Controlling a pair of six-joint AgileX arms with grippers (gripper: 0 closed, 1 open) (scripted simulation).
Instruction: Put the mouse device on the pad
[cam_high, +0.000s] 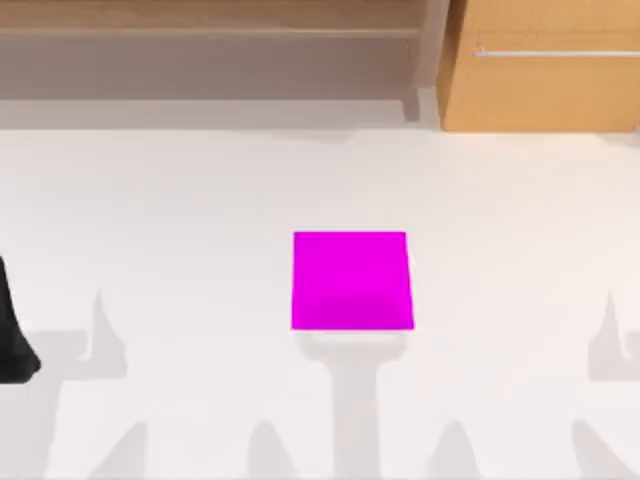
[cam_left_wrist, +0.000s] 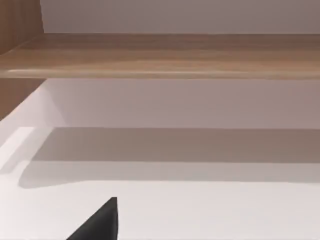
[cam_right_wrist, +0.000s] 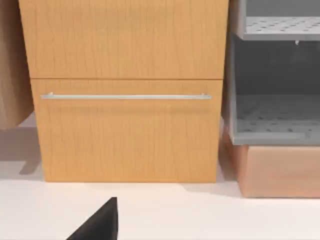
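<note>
A white table (cam_high: 180, 200) fills the near part of the scene, crossed by soft grey shadows along its near edge. At the far left stands a low wooden shelf (cam_high: 210, 35) with a pale recess beneath it. At the far right sits a light wooden cabinet (cam_high: 545, 85) with a thin metal handle (cam_right_wrist: 125, 96). Beside the cabinet is a grey rack (cam_right_wrist: 275, 90) with perforated trays, resting on a tan box (cam_right_wrist: 280, 170).

From my left wrist camera I see the white bench (cam_left_wrist: 200, 210) running out to a pale wall, with a long wooden shelf (cam_left_wrist: 165, 55) mounted above it and casting a broad shadow below. A black tip of my left gripper (cam_left_wrist: 97, 224) pokes in at the near edge.
</note>
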